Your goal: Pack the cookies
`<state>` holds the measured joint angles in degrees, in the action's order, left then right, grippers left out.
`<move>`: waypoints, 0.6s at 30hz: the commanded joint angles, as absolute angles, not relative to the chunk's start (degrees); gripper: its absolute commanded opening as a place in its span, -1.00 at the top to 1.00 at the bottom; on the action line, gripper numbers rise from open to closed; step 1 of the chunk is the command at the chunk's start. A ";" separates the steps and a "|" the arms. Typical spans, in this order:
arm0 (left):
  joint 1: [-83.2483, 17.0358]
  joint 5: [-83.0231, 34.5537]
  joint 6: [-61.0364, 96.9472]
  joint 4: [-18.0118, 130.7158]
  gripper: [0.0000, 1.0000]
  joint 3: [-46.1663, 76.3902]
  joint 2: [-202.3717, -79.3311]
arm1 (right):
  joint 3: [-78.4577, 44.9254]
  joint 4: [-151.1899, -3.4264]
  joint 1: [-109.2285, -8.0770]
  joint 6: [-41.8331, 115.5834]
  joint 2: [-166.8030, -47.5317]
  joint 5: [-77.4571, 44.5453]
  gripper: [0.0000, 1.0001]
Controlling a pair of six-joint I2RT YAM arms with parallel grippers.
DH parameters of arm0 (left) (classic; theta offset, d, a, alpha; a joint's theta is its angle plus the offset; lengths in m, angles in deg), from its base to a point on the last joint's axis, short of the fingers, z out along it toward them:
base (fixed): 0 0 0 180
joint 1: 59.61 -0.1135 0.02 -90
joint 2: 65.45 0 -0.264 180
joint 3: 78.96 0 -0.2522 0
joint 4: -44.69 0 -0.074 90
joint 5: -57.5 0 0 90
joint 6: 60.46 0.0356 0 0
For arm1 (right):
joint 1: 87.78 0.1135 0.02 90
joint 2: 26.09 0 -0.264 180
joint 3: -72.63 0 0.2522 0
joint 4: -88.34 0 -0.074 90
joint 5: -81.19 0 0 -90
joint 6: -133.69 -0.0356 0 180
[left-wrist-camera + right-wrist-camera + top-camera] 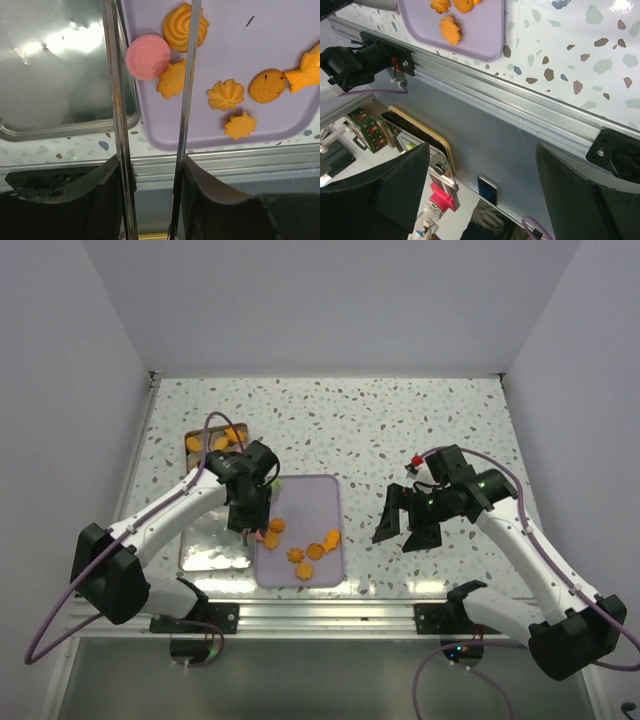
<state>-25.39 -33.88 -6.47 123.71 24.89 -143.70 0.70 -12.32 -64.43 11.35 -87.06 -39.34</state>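
Observation:
Several orange cookies lie on a lavender tray at the front middle of the table. In the left wrist view they show as rounds, flowers and a fish, with one pink round cookie at the tray's left edge. My left gripper is shut on metal tongs. The tongs' two arms stand apart, and the pink cookie and an orange swirl lie between them. My right gripper hangs open over the table's front right, holding nothing.
A shiny metal tray lies just left of the lavender one. A tin holding several orange cookies stands at the back left. A small red and white object sits behind the right arm. The aluminium rail marks the near edge.

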 commanded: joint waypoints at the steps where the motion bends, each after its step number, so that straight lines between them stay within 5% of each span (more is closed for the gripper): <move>1: -25.15 -36.36 -7.03 123.23 0.06 22.15 -144.02 | -0.99 -11.99 -64.22 11.96 -86.38 -38.61 -0.80; 18: -24.28 -36.01 -5.27 121.38 0.06 19.52 -149.55 | -1.25 -12.42 -64.22 12.49 -87.79 -38.61 -0.80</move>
